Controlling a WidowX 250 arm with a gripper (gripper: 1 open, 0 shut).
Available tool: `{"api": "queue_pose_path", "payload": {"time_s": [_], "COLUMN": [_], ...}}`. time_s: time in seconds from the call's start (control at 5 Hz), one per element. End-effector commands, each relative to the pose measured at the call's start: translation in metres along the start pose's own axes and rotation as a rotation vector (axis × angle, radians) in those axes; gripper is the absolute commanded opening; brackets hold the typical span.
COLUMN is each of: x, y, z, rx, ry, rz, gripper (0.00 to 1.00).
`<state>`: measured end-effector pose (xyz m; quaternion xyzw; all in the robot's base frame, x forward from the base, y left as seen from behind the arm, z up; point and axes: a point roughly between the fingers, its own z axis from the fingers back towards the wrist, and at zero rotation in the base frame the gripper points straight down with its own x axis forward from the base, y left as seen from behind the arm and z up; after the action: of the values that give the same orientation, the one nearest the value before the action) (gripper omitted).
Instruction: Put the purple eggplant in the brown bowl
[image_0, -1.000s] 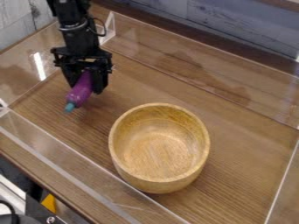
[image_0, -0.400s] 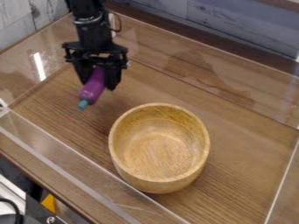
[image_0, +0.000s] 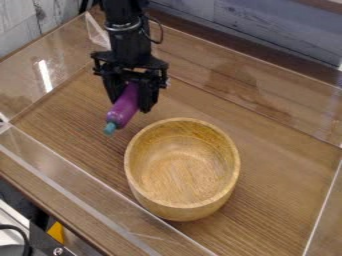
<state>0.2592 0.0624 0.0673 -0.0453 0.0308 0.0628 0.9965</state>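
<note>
The purple eggplant (image_0: 123, 110) hangs tilted between the fingers of my gripper (image_0: 131, 96), its teal stem tip pointing down and left, clear of the tabletop. The black gripper points straight down and is shut on the eggplant's plump end. They hover just past the far left rim of the brown bowl (image_0: 183, 167), a large round wooden bowl with nothing in it, standing on the table in the middle of the view.
Clear plastic walls (image_0: 80, 200) fence the wooden table (image_0: 267, 100) along the front, left and right. A grey board wall runs behind the table.
The gripper has carried the eggplant to the right and slightly down in the view, from the table's left part towards the bowl's far left rim. The grip is unchanged.
</note>
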Motion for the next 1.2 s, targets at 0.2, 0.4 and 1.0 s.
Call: {"api": "queue_pose_path", "payload": {"time_s": [0.2, 0.4, 1.0], "x": [-0.015, -0.019, -0.024], "y": [-0.004, -0.011, -0.037], "z": [0.023, 0.029, 0.004], "rx": [0.031, 0.04, 0.065], "ry": [-0.051, -0.049, -0.034], "rz": [-0.145, -0.14, -0.167], "gripper": [0.0, 0.0, 0.0]}}
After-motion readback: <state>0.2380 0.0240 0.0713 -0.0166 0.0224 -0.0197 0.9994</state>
